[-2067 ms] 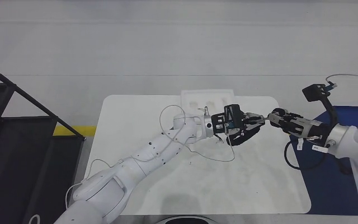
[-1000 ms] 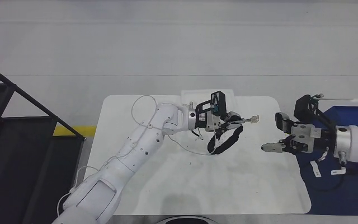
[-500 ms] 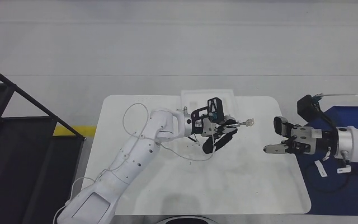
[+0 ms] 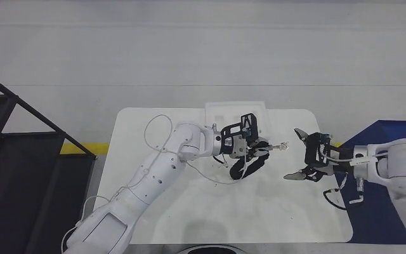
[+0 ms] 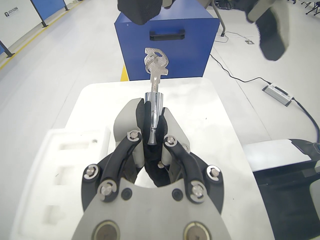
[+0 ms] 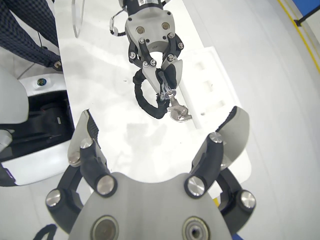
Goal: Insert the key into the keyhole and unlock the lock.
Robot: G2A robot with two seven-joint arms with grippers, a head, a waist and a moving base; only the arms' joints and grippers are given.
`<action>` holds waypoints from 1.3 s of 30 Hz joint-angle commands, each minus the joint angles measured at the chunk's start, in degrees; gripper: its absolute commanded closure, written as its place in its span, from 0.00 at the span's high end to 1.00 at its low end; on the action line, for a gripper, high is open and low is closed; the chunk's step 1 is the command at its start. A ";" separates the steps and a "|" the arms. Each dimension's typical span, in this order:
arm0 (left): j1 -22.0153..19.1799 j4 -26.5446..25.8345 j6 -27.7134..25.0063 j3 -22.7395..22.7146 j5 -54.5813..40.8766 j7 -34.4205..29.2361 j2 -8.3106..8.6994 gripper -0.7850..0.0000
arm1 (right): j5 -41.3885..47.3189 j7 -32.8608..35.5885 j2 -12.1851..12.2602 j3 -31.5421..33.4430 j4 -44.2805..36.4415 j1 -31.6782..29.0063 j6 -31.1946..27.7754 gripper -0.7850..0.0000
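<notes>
Clamping the lock (key inserted), left hand faces right hand; the latter gapes wide.

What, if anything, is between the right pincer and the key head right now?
Nothing visible. The right pincer is open and faces the key across open air; the key sticks out of the lock held in the left pincer. The black cable loops off to one side.
</notes>
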 commanded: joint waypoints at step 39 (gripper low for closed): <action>1.35 -4.64 -0.43 -1.27 -8.21 -7.17 2.39 0.00 | -49.48 -30.04 -0.68 -0.19 -9.91 -7.17 6.24 0.27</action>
